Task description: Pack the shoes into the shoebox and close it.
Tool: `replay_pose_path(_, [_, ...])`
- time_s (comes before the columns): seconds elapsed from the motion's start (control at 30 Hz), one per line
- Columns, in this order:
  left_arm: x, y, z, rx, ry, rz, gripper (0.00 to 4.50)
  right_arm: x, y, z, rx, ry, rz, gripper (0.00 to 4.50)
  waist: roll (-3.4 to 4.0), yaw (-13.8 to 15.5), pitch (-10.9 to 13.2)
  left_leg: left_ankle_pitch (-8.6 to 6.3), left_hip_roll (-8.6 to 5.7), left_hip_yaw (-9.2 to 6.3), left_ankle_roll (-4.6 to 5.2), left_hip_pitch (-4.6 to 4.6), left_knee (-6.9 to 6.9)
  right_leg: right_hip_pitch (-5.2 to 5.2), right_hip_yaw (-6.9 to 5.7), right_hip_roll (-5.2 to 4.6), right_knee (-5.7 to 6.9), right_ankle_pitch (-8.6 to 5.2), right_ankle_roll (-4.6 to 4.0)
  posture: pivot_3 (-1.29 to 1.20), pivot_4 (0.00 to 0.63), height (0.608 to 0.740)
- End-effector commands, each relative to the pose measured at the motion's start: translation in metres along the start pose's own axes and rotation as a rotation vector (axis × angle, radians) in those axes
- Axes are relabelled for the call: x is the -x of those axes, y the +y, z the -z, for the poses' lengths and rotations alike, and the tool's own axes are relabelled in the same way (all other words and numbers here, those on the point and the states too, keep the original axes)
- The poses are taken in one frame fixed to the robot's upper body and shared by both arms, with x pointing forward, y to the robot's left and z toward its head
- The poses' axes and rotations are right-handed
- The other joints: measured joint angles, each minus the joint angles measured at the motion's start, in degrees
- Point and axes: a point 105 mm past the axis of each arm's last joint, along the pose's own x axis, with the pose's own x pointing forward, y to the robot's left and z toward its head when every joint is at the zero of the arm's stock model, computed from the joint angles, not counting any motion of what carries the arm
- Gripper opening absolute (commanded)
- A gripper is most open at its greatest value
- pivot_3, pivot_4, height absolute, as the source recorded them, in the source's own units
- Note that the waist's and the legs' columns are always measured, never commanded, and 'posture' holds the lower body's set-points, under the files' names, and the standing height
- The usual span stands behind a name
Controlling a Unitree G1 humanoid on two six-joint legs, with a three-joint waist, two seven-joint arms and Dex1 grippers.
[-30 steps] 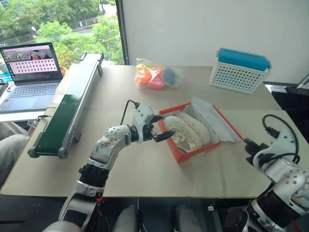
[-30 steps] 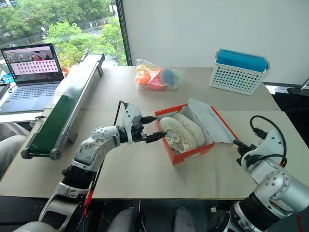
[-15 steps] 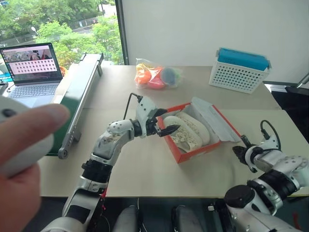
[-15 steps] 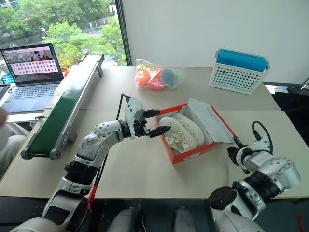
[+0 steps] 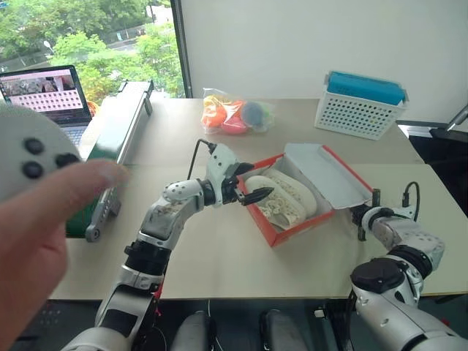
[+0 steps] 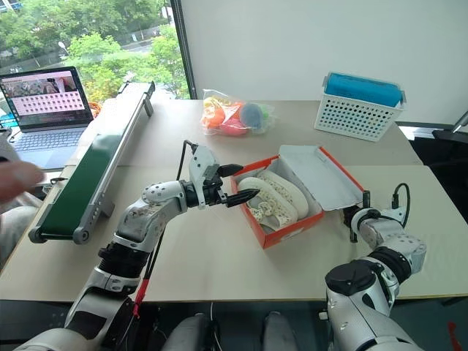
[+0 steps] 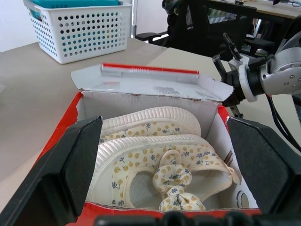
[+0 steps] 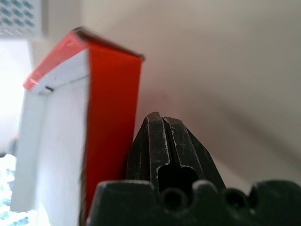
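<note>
The red-orange shoebox (image 5: 265, 227) stands open in the middle of the table. Both cream shoes (image 5: 281, 196), printed with small flowers and one with a bow (image 7: 175, 178), lie side by side inside it. My left gripper (image 5: 252, 189) is open at the box's left end, and its fingers (image 7: 70, 169) hover over that end with nothing between them. The lid (image 5: 326, 174), white inside, tilts up on the box's right side. My right gripper (image 6: 356, 220) is shut and empty, its fingers (image 8: 164, 141) against the lid's red outer edge (image 8: 113, 117).
A bag of colourful toys (image 5: 238, 116) and a white basket with a blue top (image 5: 362, 106) stand at the back of the table. A green conveyor belt (image 6: 88, 175) and a laptop (image 6: 47, 99) are on the left. A person's hand holding a controller (image 5: 36, 219) shows at the near left.
My right gripper has swung forward to the lid's outer edge and rolled. The lid, which lay out flat, now tilts up. The left gripper has stayed put. A person's hand has come in.
</note>
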Motion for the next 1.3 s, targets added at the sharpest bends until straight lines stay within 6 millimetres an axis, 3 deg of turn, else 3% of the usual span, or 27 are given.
replay_pose_path(0.03, [-0.002, -0.003, -0.012, -0.041, -0.021, 0.022, 4.5, 0.017, 0.066, -0.012, 0.09, -0.144, -0.286, 0.05, 0.08, -0.1, 0.0, 0.0, 0.01, -0.01, 0.0, 0.01, 0.0, 0.0, 0.0, 0.0, 0.03, 0.0, 0.0, 0.0, 0.15, 0.705])
replay_pose_path(0.13, [-0.001, -0.004, -0.014, -0.043, -0.021, 0.025, 4.5, 0.046, 0.111, 0.003, 0.273, -0.198, -0.488, 0.05, 0.34, 0.1, 0.2, 0.0, 0.03, -0.03, -0.01, 0.01, 0.01, -0.02, -0.02, 0.01, 0.07, 0.0, 0.0, 0.0, 0.15, 0.705])
replay_pose_path(0.23, [-0.001, -0.004, -0.014, -0.044, -0.018, 0.026, 4.5, 0.072, 0.136, 0.029, 0.477, -0.167, -0.622, 0.05, 0.48, 0.2, 0.3, 0.0, 0.03, -0.03, -0.01, -0.03, 0.0, -0.05, -0.01, 0.0, 0.06, 0.0, 0.0, 0.0, 0.15, 0.705])
replay_pose_path(0.27, [0.0, -0.004, -0.015, -0.045, -0.018, 0.024, 4.5, 0.084, 0.144, 0.046, 0.613, -0.129, -0.672, 0.05, 0.48, 0.2, 0.3, 0.0, 0.03, -0.03, -0.01, -0.03, 0.01, -0.05, -0.02, 0.0, 0.06, -0.01, 0.01, 0.0, 0.15, 0.705])
replay_pose_path(0.37, [0.001, -0.003, -0.017, -0.043, -0.017, 0.014, 4.5, 0.112, 0.149, 0.09, 0.873, 0.008, -0.791, 0.05, 0.48, 0.3, 0.3, 0.0, 0.04, -0.04, -0.01, -0.02, 0.01, -0.06, -0.03, 0.01, 0.06, -0.01, 0.02, 0.0, 0.15, 0.705])
replay_pose_path(0.47, [0.005, -0.001, -0.02, -0.037, -0.02, -0.012, 4.5, 0.127, 0.149, 0.109, 0.972, 0.103, -0.861, 0.05, 0.46, 0.3, 0.3, 0.0, 0.03, -0.06, -0.01, -0.02, 0.06, -0.04, -0.02, 0.0, 0.07, -0.01, 0.01, 0.0, 0.15, 0.705])
replay_pose_path(0.63, [0.025, 0.01, -0.025, -0.014, -0.012, -0.105, 4.5, 0.113, 0.147, 0.127, 1.243, 0.216, -0.8, 0.05, 0.43, 0.3, 0.3, 0.0, 0.02, -0.09, 0.01, 0.01, 0.1, 0.03, -0.06, 0.0, 0.03, 0.0, 0.01, 0.0, 0.15, 0.705])
replay_pose_path(0.77, [0.051, 0.012, -0.023, -0.007, 0.027, -0.174, 4.5, 0.078, 0.164, 0.142, 1.281, 0.251, -0.753, 0.05, 0.38, -0.5, 0.4, 0.0, 0.05, -0.06, -0.01, 0.04, 0.06, -0.04, 0.02, 0.07, 0.07, 0.0, 0.0, 0.0, 0.15, 0.705])
replay_pose_path(0.87, [0.06, 0.009, -0.022, -0.007, 0.047, -0.187, 4.5, 0.063, 0.17, 0.154, 1.316, 0.288, -0.763, 0.05, 0.36, -0.2, 0.5, 0.02, 0.05, -0.06, -0.04, 0.04, 0.04, -0.06, 0.0, 0.07, 0.08, 0.01, -0.01, 0.0, 0.15, 0.705])
replay_pose_path(1.03, [0.065, 0.008, -0.017, -0.011, 0.068, -0.205, 4.5, 0.04, 0.142, 0.184, 1.367, 0.465, -0.706, 0.05, 0.21, 0.8, 0.6, 0.01, 0.02, -0.07, -0.02, -0.11, 0.1, -0.07, -0.05, 0.02, -0.01, 0.0, 0.01, 0.0, 0.15, 0.705])
replay_pose_path(1.13, [0.065, 0.006, -0.017, -0.013, 0.063, -0.211, 4.5, 0.029, 0.097, 0.198, 1.425, 0.644, -0.579, 0.05, 0.19, 1.0, 0.6, 0.0, -0.02, -0.07, 0.0, -0.14, 0.13, -0.06, -0.07, -0.05, -0.02, 0.01, 0.03, 0.0, 0.15, 0.705])
replay_pose_path(1.23, [0.065, 0.005, -0.016, -0.012, 0.06, -0.221, 4.5, 0.015, 0.051, 0.193, 1.494, 0.733, -0.399, 0.05, 0.19, 0.8, 0.6, 0.0, -0.01, -0.05, -0.01, -0.05, 0.13, -0.01, -0.05, -0.05, 0.02, 0.01, 0.03, 0.0, 0.15, 0.705])
replay_pose_path(1.3, [0.064, 0.005, -0.015, -0.012, 0.059, -0.226, 4.5, 0.009, 0.036, 0.189, 1.52, 0.739, -0.353, 0.05, 0.19, 0.8, 0.6, 0.0, 0.03, -0.11, 0.0, 0.25, 0.12, 0.33, -0.12, -0.02, -0.02, 0.01, 0.02, 0.0, 0.15, 0.705])
